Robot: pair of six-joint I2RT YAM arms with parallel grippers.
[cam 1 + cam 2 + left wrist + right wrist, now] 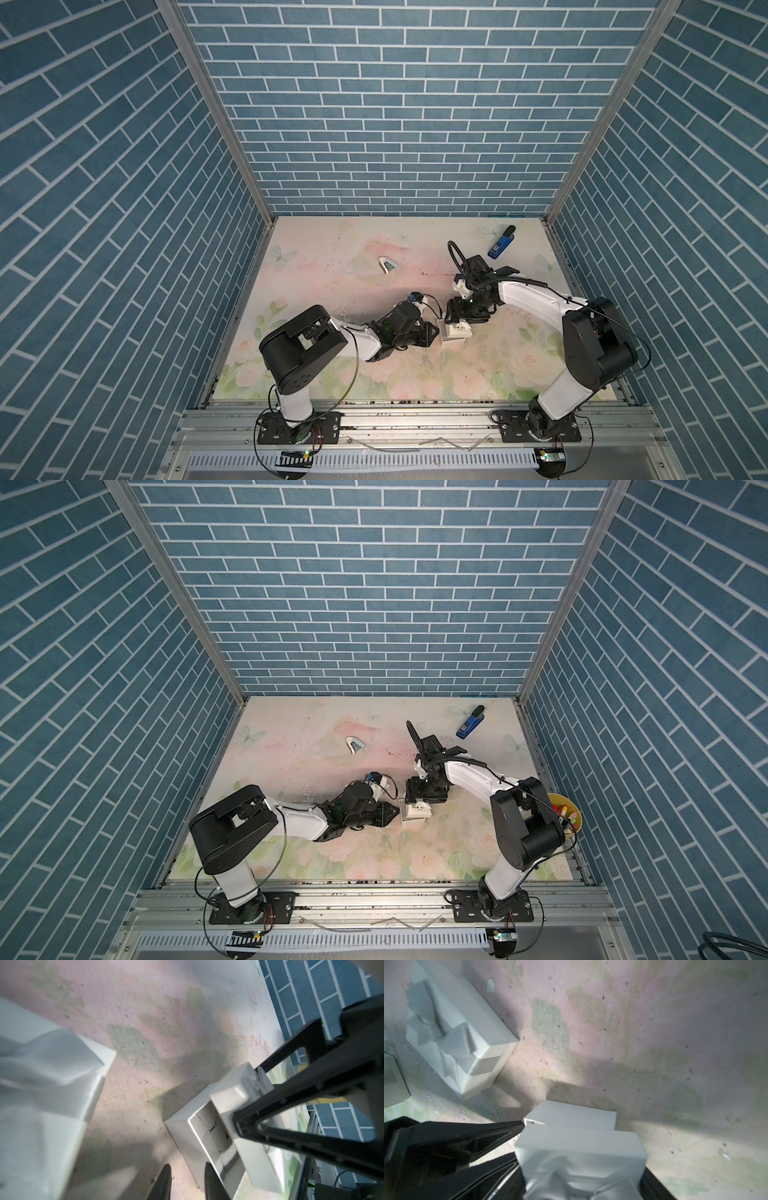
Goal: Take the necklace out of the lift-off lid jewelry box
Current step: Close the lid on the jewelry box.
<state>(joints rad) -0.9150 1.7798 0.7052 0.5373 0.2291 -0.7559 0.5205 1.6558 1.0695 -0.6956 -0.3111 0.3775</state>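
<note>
The white jewelry box stands on the floral mat, its white insert showing dark slits. Its lid, topped with a white bow, is lifted and shifted off the near part of the box. My right gripper is opening around that lid, with the box just beyond it. My left gripper straddles the box's near wall, one fingertip outside and one over the rim. In a top view both grippers meet at the box in mid-table. I cannot make out the necklace.
A second white box with a ribbon bow lies close by, beside the left arm. A blue stapler sits at the back right and a small white-and-blue object at the back centre. A yellow bowl stands at the right edge.
</note>
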